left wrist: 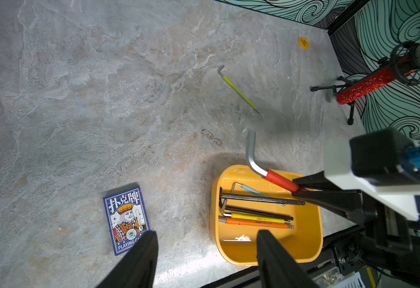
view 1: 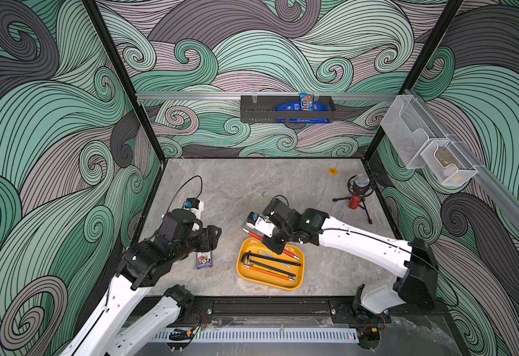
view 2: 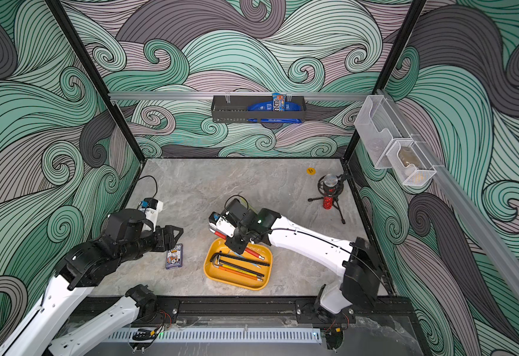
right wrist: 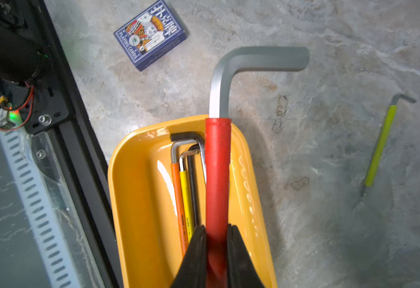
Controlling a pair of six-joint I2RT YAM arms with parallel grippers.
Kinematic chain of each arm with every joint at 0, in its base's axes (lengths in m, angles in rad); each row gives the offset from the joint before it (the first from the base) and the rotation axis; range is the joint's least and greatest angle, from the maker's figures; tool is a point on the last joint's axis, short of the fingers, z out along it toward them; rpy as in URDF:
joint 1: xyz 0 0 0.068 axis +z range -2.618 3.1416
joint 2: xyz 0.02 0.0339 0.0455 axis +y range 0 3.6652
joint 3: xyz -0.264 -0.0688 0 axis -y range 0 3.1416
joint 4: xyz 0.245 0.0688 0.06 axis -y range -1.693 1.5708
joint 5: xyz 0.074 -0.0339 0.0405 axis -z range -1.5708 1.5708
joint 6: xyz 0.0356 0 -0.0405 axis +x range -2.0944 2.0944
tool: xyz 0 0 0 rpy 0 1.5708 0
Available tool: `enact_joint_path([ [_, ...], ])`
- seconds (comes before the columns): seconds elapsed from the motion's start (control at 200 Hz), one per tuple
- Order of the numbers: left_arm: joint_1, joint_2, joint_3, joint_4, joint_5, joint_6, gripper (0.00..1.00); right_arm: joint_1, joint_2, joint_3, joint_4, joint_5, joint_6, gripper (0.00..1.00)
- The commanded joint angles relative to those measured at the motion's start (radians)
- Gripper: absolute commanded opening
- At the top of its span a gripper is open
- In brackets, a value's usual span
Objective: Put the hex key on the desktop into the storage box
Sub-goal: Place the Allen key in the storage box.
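With the right gripper [right wrist: 216,228] clamped on the red-sleeved hex key [view 1: 289,253] above the storage box [view 1: 242,271], shift toward 4 o'clock in a top view until the bent end overhanging the 10 o'clock rim clears it, then lower flat and release; the left gripper [left wrist: 206,239] hangs open, empty.

Red-sleeved hex key [right wrist: 217,174] over yellow storage box [right wrist: 134,199] — green-sleeved hex key [right wrist: 379,147] flat on grey desktop [right wrist: 303,237]

A blue playing-card box [left wrist: 125,219] lies just beside the left gripper [left wrist: 206,234]; a red microphone [view 1: 356,192] (on a tripod [left wrist: 326,87]) stands well apart from the right gripper [right wrist: 216,232], near a yellow sticker [view 1: 332,171].
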Motion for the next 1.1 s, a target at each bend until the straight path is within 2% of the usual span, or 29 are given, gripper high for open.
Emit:
enact_joint_path([
  [0.0,0.009,-0.041,0.004,-0.031,0.062,0.068,0.65,0.034,-0.044,-0.055,0.060,-0.007,0.023,0.00],
  [0.24,0.009,-0.092,0.002,-0.083,0.087,0.086,0.65,0.092,-0.062,-0.176,0.127,0.004,0.024,0.00],
  [0.425,0.009,-0.110,-0.001,-0.094,0.094,0.061,0.65,0.128,-0.031,-0.210,0.173,0.018,0.016,0.00],
  [0.805,0.008,-0.121,0.014,-0.097,0.099,0.040,0.65,0.129,0.058,-0.182,0.179,0.041,-0.014,0.00],
  [1.096,0.009,-0.121,0.014,-0.083,0.105,0.027,0.65,0.128,0.054,-0.271,0.264,0.050,-0.044,0.00],
])
